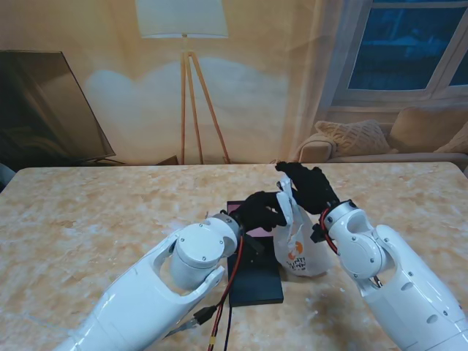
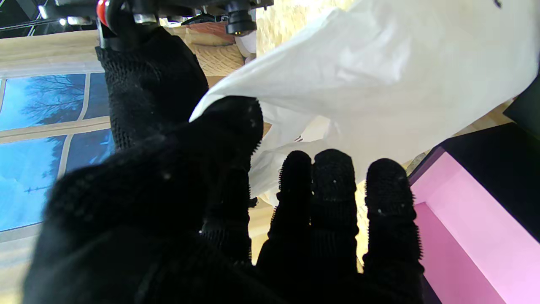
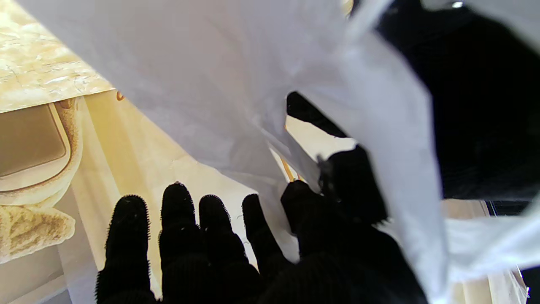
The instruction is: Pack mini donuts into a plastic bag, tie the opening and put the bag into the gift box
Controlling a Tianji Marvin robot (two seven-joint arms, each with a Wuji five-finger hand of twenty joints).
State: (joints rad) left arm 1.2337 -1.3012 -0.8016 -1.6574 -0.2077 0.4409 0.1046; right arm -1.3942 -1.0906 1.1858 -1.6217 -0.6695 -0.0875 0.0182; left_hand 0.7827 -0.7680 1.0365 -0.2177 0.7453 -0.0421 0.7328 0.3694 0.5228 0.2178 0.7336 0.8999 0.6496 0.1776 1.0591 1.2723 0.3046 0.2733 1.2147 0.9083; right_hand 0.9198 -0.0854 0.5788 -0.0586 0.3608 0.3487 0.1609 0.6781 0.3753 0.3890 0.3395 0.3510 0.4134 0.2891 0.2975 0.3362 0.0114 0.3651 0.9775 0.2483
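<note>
Left hand beside gift box's pink interior

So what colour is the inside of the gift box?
Pink inside the black gift box, clearest in the left wrist view.

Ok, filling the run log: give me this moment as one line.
stage: tying bag | left robot hand: pinching bag top | right robot hand: open beside bag top | plastic bag: on table beside gift box

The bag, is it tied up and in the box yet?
Not yet. The white bag stands bulging beside the gift box, so it looks filled. Left hand pinches its top and right hand is open beside it, working the tie. Boxing remains.
</note>
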